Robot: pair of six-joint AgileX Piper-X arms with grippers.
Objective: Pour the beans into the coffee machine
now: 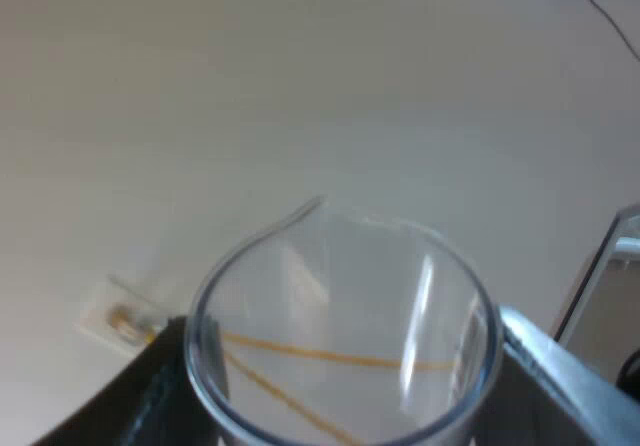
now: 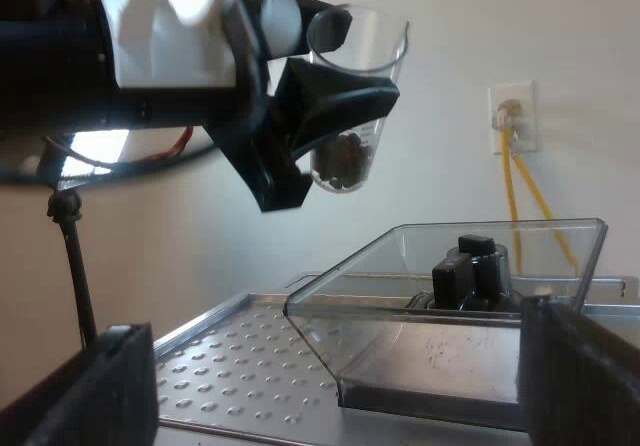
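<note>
a white wall socket [image 2: 513, 116] sits on the pale wall [image 2: 440, 166], two yellow cables [image 2: 527, 201] hanging down from it; a thin black pole [image 2: 78, 276] stands well apart from them.

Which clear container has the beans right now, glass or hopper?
The measuring glass, gripped in the left tool above the machine: dark beans sit in its bottom. The hopper below holds no pile, just its black knob.

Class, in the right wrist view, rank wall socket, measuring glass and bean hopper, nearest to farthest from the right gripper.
1. bean hopper, just ahead of the right gripper.
2. measuring glass, above the hopper.
3. wall socket, on the far wall.
</note>
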